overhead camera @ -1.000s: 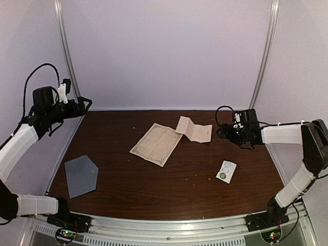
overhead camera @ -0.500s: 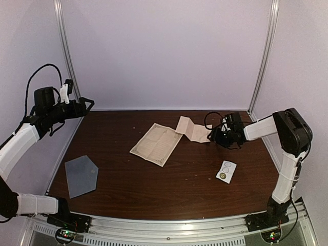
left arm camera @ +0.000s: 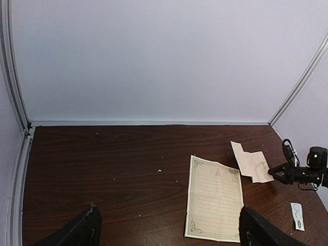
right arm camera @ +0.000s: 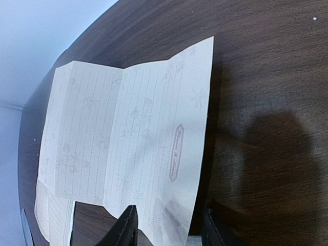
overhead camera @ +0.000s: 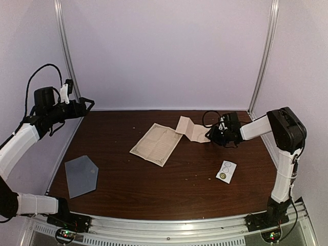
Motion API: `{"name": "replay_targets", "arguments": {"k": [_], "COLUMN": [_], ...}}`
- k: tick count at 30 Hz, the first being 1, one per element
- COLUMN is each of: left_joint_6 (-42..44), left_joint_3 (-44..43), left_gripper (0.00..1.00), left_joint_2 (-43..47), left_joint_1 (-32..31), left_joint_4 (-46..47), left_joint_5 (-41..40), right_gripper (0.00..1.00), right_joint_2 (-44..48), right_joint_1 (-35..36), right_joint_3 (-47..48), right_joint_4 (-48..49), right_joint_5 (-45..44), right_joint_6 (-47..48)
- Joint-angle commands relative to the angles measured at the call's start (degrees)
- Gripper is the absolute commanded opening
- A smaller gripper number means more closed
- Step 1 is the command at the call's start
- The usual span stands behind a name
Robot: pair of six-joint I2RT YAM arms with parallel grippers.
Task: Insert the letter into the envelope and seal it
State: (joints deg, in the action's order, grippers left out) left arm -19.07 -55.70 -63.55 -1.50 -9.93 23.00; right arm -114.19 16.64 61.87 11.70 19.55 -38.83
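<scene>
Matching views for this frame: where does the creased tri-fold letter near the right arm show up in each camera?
Top external: the creased letter lies right of centre, toward the back wall, just left of the right gripper.
Left wrist: far right, mid-height, with the gripper at its right edge.
Right wrist: it fills the left and centre, its near edge between the fingers.
Shared landmark: the right gripper, at the letter's edge in every view.

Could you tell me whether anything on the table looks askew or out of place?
The folded letter at the back lies half-unfolded, its creases standing up rather than flat. The larger sheet beside it sits skewed to the table edges. Pale specks dot the wood.
</scene>
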Motion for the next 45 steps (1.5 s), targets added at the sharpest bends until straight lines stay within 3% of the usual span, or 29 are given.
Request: {"name": "replay_targets", "arguments": {"k": [1,7,12,19,25,34,40,45], "left_joint_6": [-0.4,-0.4,-0.5,-0.4,1.4,1.2,-7.2,-6.1], "left_joint_3": [0.4,0.4,0.5,0.9,1.2,2.3,7.8,5.2], "left_gripper": [0.94,0.94,0.94,0.94,0.93,0.94,0.95,0.98], "left_joint_2": [0.8,0.9,0.7,0.6,-0.8,-4.7,-3.6,-4.7], "left_joint_1": [0.0,0.0,0.0,-0.2,-5.1,-18.7,-26.8,-27.8], "left_joint_4": [2.6,2.6,2.6,2.7,3.5,9.0,23.9,24.0], "left_joint_5": [0.9,0.9,1.0,-0.1,0.1,7.1,10.3,15.3], "right_gripper": [0.4,0.25,0.0,0.0,0.0,0.0,0.0,0.0], "right_joint_2": [-1.7,-2.8,-2.8,4.2,14.2,27.6,35.8,38.7], "right_joint_1": [0.4,0.5,0.5,0.5,0.6,7.1,14.8,18.6], "right_joint_3": [2.1,2.4,1.9,-0.9,-4.9,-1.2,1.3,4.1], "right_joint_4": [1.3,2.6,5.4,9.2,8.9,-13.5,-22.6,-29.1], "right_joint_5": [0.4,0.4,1.8,3.0,7.3,15.7,23.1,28.7], "right_joint_6": [-1.3,-2.5,-3.9,-2.8,1.8,20.4,26.9,30.7]}}
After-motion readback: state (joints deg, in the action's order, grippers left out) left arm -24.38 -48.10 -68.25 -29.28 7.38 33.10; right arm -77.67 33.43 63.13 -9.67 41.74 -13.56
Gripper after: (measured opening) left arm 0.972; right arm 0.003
